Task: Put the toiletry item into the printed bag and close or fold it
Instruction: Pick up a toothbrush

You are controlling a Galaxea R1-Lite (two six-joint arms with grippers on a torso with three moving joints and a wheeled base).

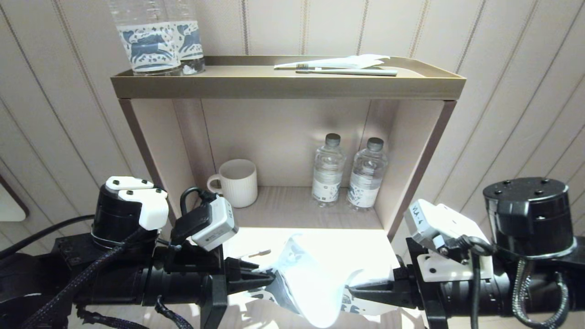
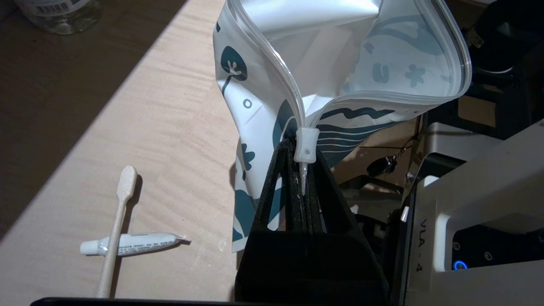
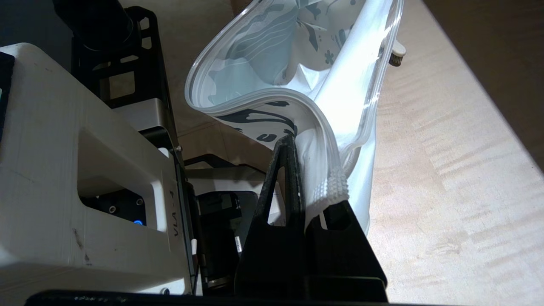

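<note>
1. A tan open-fronted shelf unit [image 1: 288,87] stands behind the pale wooden counter [image 2: 170,127].
2. The flat white soft-plastic printed bag [image 1: 311,283] with teal motifs hangs above the counter, its mouth gaping.
3. The left gripper [image 2: 304,178] pinches the zip-slider end; the right gripper [image 3: 304,178] pinches the opposite end.
4. A white mug [image 1: 237,183] and clear bottles [image 1: 347,171] sit inside the shelf.
5. A wooden toothbrush [image 2: 117,229] lies across a small white tube [image 2: 131,243].
</note>
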